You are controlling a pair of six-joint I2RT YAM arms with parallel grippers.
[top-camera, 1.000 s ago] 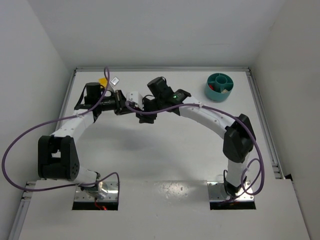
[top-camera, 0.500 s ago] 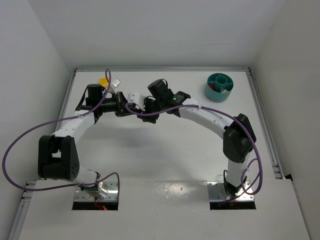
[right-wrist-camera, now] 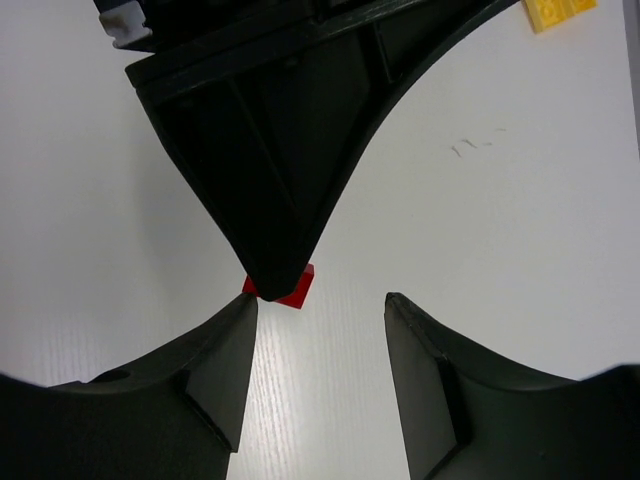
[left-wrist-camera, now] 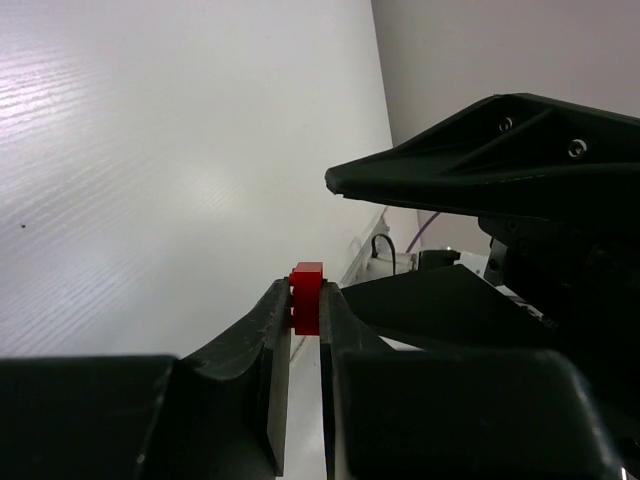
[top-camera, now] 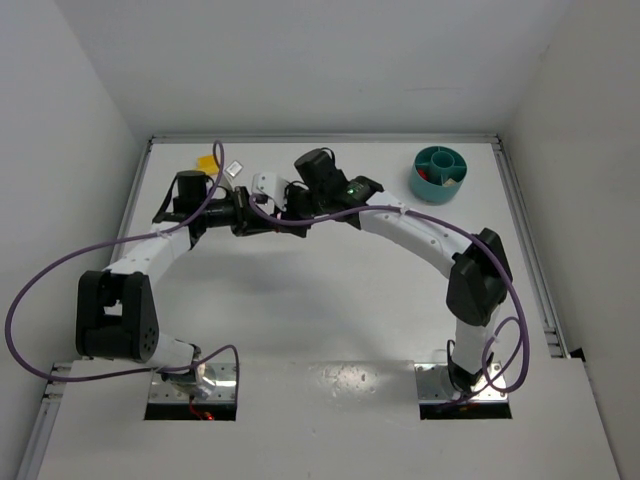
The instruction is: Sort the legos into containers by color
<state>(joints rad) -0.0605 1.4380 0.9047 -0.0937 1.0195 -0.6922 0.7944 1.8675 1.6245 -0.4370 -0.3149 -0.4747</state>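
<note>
My left gripper (left-wrist-camera: 306, 300) is shut on a small red lego (left-wrist-camera: 306, 297), pinched upright between its fingertips above the white table. In the right wrist view the same red lego (right-wrist-camera: 295, 291) peeks out under the left gripper's black tips. My right gripper (right-wrist-camera: 320, 312) is open, its fingers on either side just below that lego, not touching it. In the top view the two grippers meet at the back middle, left (top-camera: 262, 218) and right (top-camera: 285, 205). The teal dish (top-camera: 440, 172) stands at the back right with something red in one compartment.
A yellow lego (top-camera: 207, 161) and a pale lego (top-camera: 232, 167) lie at the back left; the yellow one also shows in the right wrist view (right-wrist-camera: 560, 12). A purple cable (top-camera: 40, 280) loops along the left arm. White walls surround the table.
My right gripper has moved up and left, closing in on the left gripper's tips. The left gripper has held nearly still, shut on the red lego.
</note>
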